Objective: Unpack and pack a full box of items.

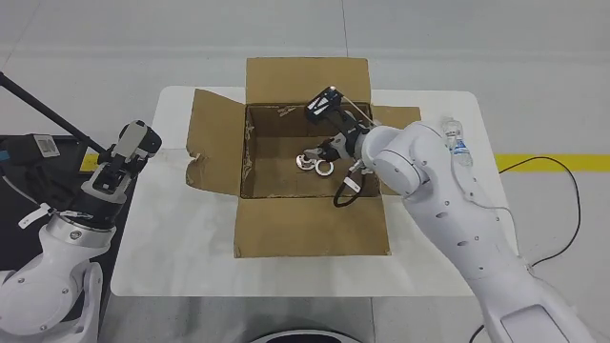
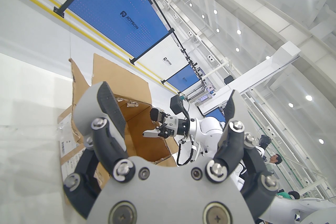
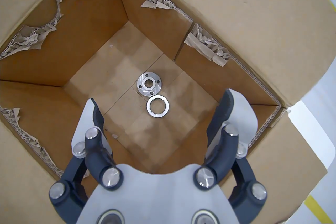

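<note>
Flange [image 3: 143,86] and ring [image 3: 150,107] lie in the box [image 3: 86,51] beneath the right pincer [image 3: 160,99].

Box [image 3: 157,17] mouth open below right tool [image 3: 160,99]; flaps [image 1: 310,227] splayed outward.

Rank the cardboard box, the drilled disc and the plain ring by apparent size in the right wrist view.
1. cardboard box: by far the largest.
2-3. drilled disc and plain ring: side by side on the box floor, nearly alike, too close to rank.
</note>
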{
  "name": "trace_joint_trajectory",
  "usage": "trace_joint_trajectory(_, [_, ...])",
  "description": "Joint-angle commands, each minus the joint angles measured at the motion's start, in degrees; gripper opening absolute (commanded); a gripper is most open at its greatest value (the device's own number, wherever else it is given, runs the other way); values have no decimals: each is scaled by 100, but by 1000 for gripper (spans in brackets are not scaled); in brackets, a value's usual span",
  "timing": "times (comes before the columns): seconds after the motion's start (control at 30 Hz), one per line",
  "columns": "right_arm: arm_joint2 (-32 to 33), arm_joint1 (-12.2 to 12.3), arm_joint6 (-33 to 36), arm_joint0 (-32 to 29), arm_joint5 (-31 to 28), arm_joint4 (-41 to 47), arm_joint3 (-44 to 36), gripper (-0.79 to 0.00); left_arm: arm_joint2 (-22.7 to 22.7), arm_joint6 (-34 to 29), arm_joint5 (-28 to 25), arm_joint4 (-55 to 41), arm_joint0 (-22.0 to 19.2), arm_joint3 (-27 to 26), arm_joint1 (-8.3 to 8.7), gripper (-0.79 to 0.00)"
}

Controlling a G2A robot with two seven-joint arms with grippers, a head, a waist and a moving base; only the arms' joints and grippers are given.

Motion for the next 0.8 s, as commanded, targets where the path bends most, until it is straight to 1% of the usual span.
trace_joint_trajectory(0.0, [-1, 0, -33, -21, 11, -8, 14, 0, 0, 0, 0, 0, 0, 0, 0, 0])
trace_joint_trajectory(0.07, [-92, -11, -165, -112, 1, -112, 86, 0, 0, 0, 0, 0, 0, 0, 0, 0])
trace_joint_trajectory(0.1, [-188, -27, -111, -89, -77, -171, 135, 0, 0, 0, 0, 0, 0, 0, 0, 0])
trace_joint_trajectory(0.13, [-274, -50, -77, -53, -84, -211, 219, -68, 0, 0, 0, 0, 0, 0, 0, 0])
trace_joint_trajectory(0.17, [-377, -76, -38, -7, -87, -295, 316, -252, 0, 0, 0, 0, 0, 0, 0, 0])
trace_joint_trajectory(0.2, [-485, -109, -1, 40, -95, -320, 410, -363, 0, 0, 0, 0, 0, 0, 0, 0])
trace_joint_trajectory(0.23, [-583, -145, 46, 99, -119, -304, 515, -403, 0, 0, 0, 0, 0, 0, 0, 0])
trace_joint_trajectory(0.33, [-890, -263, 297, 339, -63, -441, 921, -406, 0, 0, 0, 0, 0, 0, 0, 0])
trace_joint_trajectory(0.43, [-1135, -394, 405, 565, -73, -428, 1376, -437, 0, 0, 0, 0, 0, 0, 0, 0])
trace_joint_trajectory(0.47, [-1198, -436, 422, 635, -57, -424, 1543, -465, 0, 0, 0, 0, 0, 0, 0, 0])
trace_joint_trajectory(0.53, [-1293, -522, 388, 757, -45, -353, 1841, -548, 0, 0, 0, 0, 0, 0, 0, 0])
trace_joint_trajectory(0.63, [-1406, -636, 352, 912, -87, -245, 2226, -551, 0, 0, 0, 0, 0, 0, 0, 0])
trace_joint_trajectory(0.77, [-1534, -778, 316, 1079, -152, -122, 2664, -529, 0, 0, 0, 0, 0, 0, 0, 0])
